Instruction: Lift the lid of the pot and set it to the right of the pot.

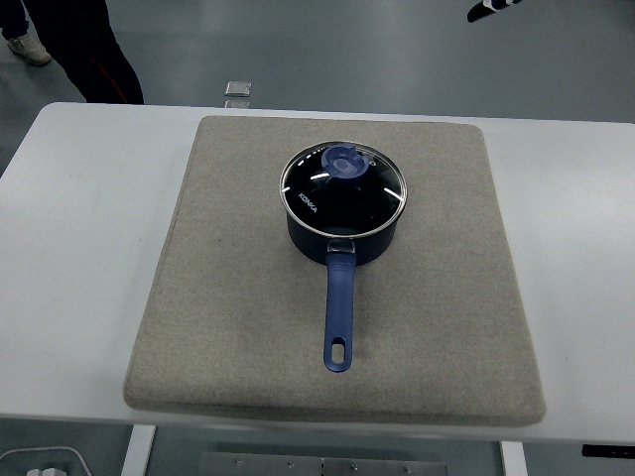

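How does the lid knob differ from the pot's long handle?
The lid knob is a short round disc; the long handle is a narrow straight bar.
The knob sits on top of the glass lid; the handle sticks out from the pot wall toward the table's near edge, over the beige mat.
The handle has a slot hole near its end; the knob shows none.
Both are blue.

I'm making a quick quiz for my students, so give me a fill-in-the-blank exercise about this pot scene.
1. The glass lid sits ____ the pot.
2. The pot stands on a beige ____, which lies on the white table.
3. The pot's long handle and the lid's knob are both ____ in colour.
4. The handle points toward the table's ____ edge.

Missing words: on; mat; blue; near
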You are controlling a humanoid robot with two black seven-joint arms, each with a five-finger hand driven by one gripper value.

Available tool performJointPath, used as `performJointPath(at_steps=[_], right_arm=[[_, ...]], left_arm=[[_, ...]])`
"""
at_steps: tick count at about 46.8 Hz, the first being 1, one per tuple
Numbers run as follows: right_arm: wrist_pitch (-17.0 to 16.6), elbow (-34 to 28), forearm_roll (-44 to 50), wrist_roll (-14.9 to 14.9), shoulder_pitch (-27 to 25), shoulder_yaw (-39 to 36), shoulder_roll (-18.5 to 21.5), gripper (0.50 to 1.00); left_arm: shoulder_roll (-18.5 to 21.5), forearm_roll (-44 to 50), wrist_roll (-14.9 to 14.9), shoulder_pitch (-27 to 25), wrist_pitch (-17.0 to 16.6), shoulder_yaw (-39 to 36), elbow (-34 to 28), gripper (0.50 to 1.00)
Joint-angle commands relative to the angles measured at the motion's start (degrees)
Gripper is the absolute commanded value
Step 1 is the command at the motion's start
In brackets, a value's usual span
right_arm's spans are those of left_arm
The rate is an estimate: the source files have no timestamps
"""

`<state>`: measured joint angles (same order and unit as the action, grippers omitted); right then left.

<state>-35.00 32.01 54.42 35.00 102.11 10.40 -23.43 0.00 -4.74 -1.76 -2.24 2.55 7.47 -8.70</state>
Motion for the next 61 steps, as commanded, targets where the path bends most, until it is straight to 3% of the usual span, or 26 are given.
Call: performJointPath(at_steps=[1, 12, 35, 40, 61], right_arm=[[0.0, 2.5, 0.4, 0.0, 0.0, -0.1, 0.3, 0.944], [0.0, 7.9, 4.3, 0.0, -1.6, -0.1, 0.6, 0.944], [0.1, 11.0, 10.3, 0.0, -2.7, -0.3, 1.7, 0.942], [3.2, 13.2, 11.7, 0.0, -2.8, -0.3, 2.1, 0.942], [10.3, 16.3, 16.4, 0.0, -5.5, -0.1, 4.0, 0.942]], left_arm=[[0.0, 0.0, 0.0, 0.0, 0.0, 0.0, 0.0, 1.000], [0.0, 0.0, 0.0, 0.0, 0.0, 0.0, 0.0, 1.000], [0.0, 0.0, 0.0, 0.0, 0.0, 0.0, 0.0, 1.000], [0.0, 0.0, 0.0, 0.0, 0.0, 0.0, 0.0, 1.000], [0.0, 0.0, 0.0, 0.0, 0.0, 0.0, 0.0, 1.000]])
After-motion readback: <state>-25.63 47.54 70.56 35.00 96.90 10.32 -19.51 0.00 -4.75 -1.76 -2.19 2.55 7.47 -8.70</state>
